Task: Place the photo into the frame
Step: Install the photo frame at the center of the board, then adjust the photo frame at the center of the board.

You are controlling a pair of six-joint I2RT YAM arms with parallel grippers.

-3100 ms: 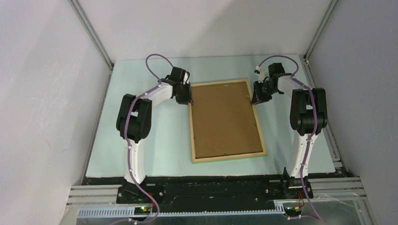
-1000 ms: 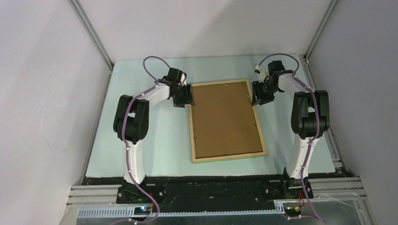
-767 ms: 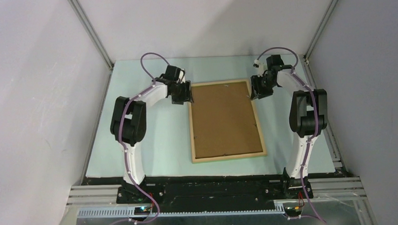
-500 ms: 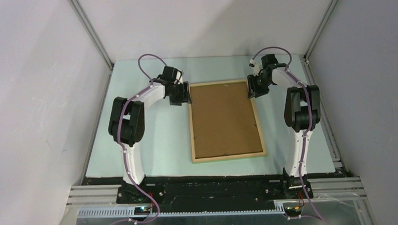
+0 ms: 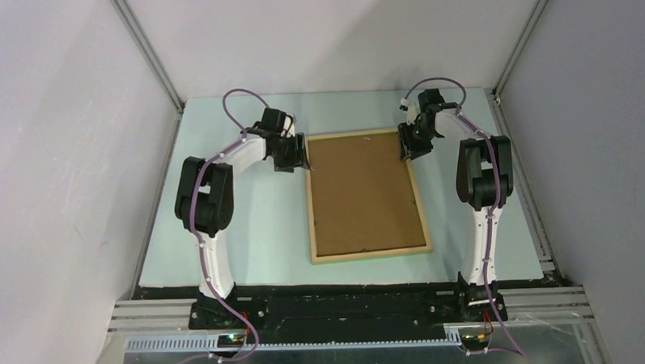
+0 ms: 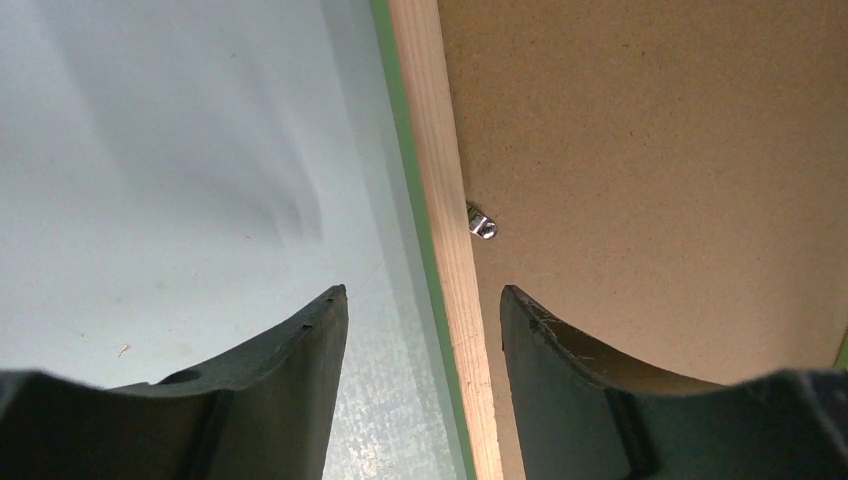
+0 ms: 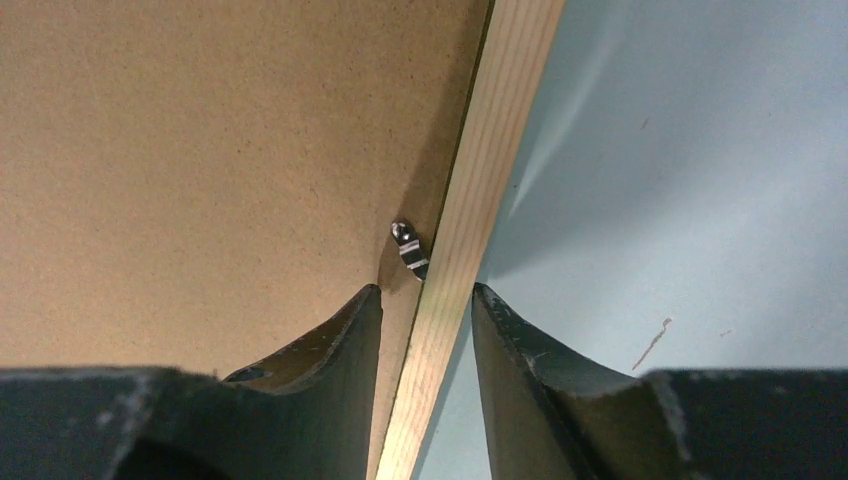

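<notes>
The frame point(image 5: 423, 219) lies back-up on the bench point(image 5: 248, 225) with the brown backing board point(image 5: 364, 193) seated in it. The photo shows in no view, so I cannot tell whether it sits beneath the board. The left tool point(image 6: 420, 300) stands open astride the far left rail. The right tool point(image 7: 427, 295) is open astride the far right rail, closer about it. A fingertip snagging a metal tab point(image 6: 483, 226), or uneven pinches, could skew the frame and unseat the board.
</notes>
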